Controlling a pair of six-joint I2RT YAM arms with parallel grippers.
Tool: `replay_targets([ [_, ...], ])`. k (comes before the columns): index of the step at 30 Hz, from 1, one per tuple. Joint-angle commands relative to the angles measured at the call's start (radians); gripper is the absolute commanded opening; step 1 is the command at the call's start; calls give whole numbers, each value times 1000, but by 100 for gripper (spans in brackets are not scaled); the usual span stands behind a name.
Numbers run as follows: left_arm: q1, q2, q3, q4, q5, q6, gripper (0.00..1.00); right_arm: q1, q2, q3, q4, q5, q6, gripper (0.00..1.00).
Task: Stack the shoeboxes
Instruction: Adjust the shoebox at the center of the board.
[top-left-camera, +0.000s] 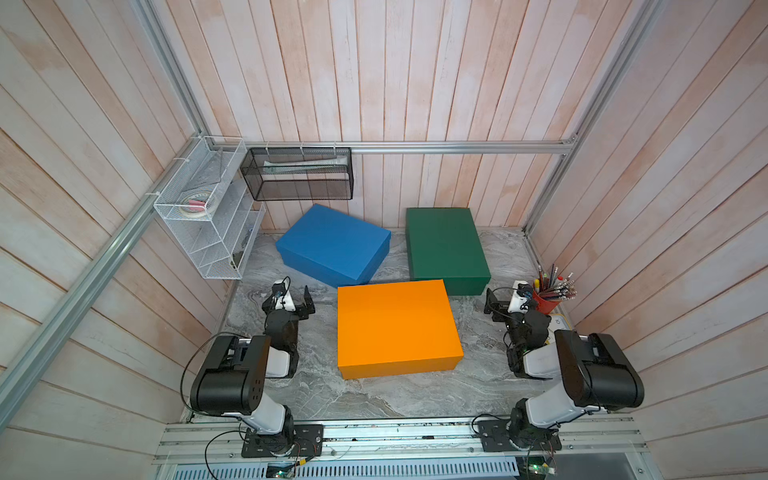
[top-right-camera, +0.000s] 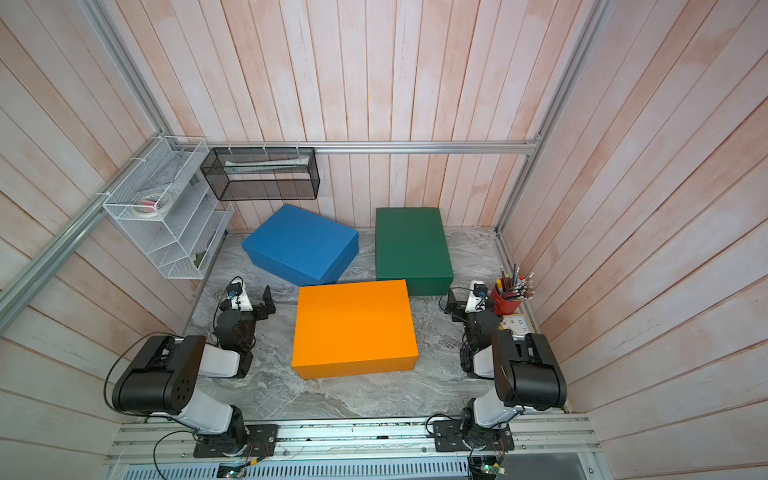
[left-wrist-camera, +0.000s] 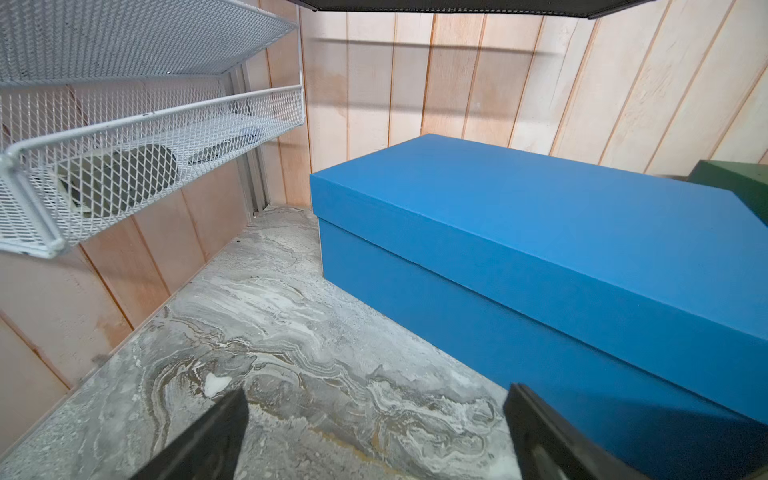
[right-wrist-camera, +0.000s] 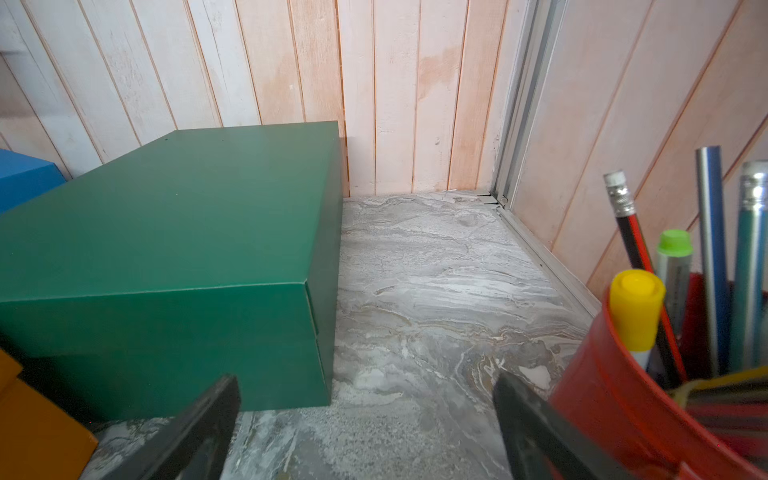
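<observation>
Orange shoebox (top-left-camera: 397, 324) sits unstacked on the worktop (top-left-camera: 374, 399), long axis nine-to-three, between spread, empty jaws of left arm (top-left-camera: 282, 332) at nine o'clock and right arm (top-left-camera: 525, 328) at three; blue shoebox (top-left-camera: 332, 245) at eleven, green shoebox (top-left-camera: 444, 245) at one

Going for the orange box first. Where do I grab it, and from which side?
Its two short ends, one gripper on each. The orange box lies flat with its ends facing the left gripper and right gripper, both open, and it looks far too wide for one pair of jaws. Come in level from both sides and squeeze.
</observation>
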Motion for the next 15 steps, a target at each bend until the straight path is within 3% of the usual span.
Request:
replay_targets([
  [1,4,-3,4,-1,6,10,100,-2,-3,12,-5,6,-8,98],
  [15,5,-3,5,-1,6,10,100,-4,-1,14,-6,1,-5,98],
])
